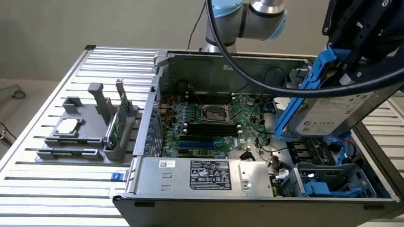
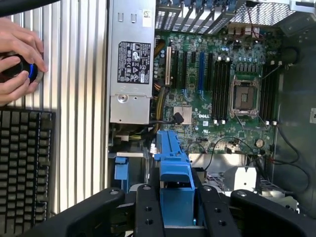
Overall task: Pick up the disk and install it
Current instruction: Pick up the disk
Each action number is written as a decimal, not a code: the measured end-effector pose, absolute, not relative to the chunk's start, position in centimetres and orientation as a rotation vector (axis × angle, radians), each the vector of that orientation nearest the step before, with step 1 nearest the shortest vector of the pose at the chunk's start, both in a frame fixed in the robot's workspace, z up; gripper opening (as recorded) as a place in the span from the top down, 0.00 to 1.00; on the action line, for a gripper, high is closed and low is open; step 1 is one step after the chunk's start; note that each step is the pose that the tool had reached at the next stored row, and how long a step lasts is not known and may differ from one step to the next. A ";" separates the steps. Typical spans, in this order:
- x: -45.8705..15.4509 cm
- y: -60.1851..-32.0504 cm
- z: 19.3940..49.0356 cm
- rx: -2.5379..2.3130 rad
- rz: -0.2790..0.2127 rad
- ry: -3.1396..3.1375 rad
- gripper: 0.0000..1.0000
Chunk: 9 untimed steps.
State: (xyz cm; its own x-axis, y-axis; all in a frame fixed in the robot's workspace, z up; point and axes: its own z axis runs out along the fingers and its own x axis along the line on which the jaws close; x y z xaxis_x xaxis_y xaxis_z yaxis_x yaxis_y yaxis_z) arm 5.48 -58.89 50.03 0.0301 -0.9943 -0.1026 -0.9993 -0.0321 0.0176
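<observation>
Blue-railed disk (image 1: 329, 112) sits clamped edge-on between the half-closed fingers of the gripper (image 2: 176, 197), tilted and lifted above the open case (image 1: 189, 64), whose bay (image 1: 334, 182) lies below the gripper.

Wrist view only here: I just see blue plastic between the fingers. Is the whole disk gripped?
Observer: Yes. The disk hangs tilted from the gripper, label showing, over the open case.
Operator: And the drive cage?
Observer: The blue drive cage sits lower, in the case's corner at the exterior view's right; the disk isn't in it.
Operator: Anything outside the case?
Observer: A grey tray at the exterior view's left holds a chip and a green card.
</observation>
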 end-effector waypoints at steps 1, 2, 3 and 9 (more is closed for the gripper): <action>5.5 -59.1 50.0 -2.211 0.133 2.143 0.68; 5.5 -59.4 50.0 -2.211 0.134 2.143 0.68; 5.6 -59.6 50.0 -2.211 0.134 2.143 0.68; 5.8 -61.1 49.8 -2.206 0.142 2.138 0.68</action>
